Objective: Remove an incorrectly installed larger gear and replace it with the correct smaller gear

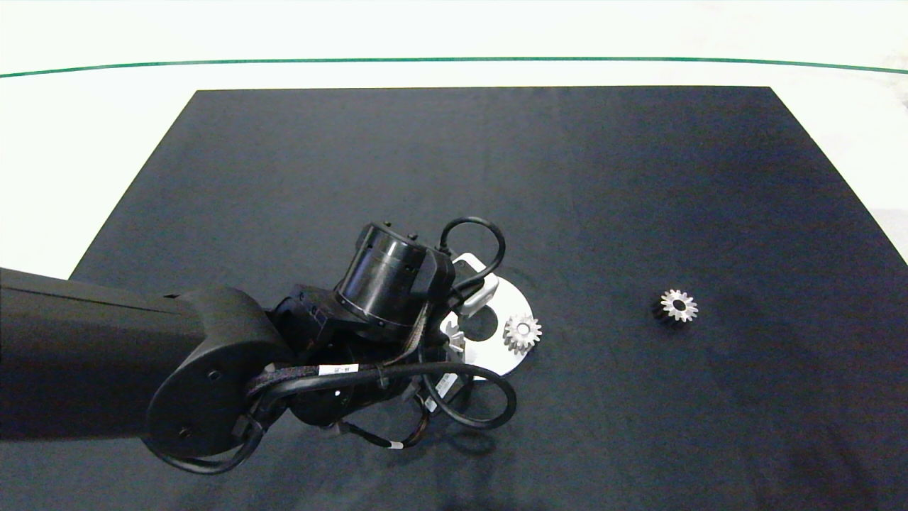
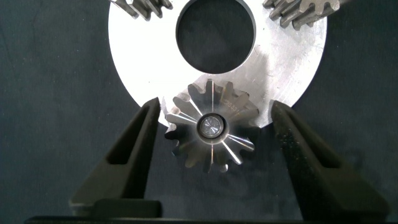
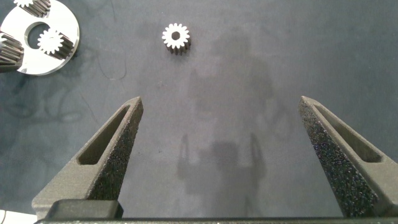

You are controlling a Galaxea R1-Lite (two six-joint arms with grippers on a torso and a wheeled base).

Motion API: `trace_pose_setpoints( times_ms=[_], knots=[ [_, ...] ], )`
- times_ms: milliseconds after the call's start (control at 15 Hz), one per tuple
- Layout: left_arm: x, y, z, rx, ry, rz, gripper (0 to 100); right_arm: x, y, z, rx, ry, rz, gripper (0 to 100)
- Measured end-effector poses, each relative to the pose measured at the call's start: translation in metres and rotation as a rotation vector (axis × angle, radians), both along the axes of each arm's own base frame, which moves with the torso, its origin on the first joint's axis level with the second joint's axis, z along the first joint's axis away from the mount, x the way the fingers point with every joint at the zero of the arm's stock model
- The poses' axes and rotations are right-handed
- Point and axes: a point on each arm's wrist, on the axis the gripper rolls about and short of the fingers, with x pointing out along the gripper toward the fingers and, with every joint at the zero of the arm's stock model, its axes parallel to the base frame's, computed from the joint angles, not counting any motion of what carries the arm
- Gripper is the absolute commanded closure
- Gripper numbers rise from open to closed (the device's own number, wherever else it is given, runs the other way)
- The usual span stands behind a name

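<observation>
Head view: the left arm comes in from the left edge of the tabletop and hangs over the round silver plate [image 1: 512, 358], a bit left of the middle and toward the near edge. Its wrist hides most of the tool and the left part of the plate. One mounted gear [image 1: 523, 331] shows on the plate's right side. The smaller gear [image 1: 678, 305] lies alone on the black mat [image 1: 567, 177], well apart, toward the right edge. Right arm is not in this view.

Left wrist view: the left tool [image 2: 211, 134] is spread, its fingers [image 2: 134, 149] on both sides of the larger gear [image 2: 210, 127], not touching it yet. This gear sits at the plate's rim, beside the big centre hole [image 2: 215, 34]. Two other gears [image 2: 305, 11] are at the far rim, partly cut off.

Right wrist view: the right tool [image 3: 217, 152] is spread and empty, above bare mat; smaller gear and plate are farther off.

Step in hand, I judge: approach for removal, approx. ready to grasp. Next: close on the teeth, lift straight up. Neighbour gears are near, so little room; thin teeth may slip.
</observation>
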Motion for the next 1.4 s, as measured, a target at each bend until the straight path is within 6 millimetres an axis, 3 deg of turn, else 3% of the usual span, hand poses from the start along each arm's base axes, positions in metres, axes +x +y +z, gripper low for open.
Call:
trace_pose_setpoints(
  times_ms=[1400],
  knots=[
    [-0.0002,-0.0006,-0.0034,0.007,0.006,-0.002,75,-0.0015,-0.0001,-0.0007,0.0,-0.002,0.0,0]
  ],
)
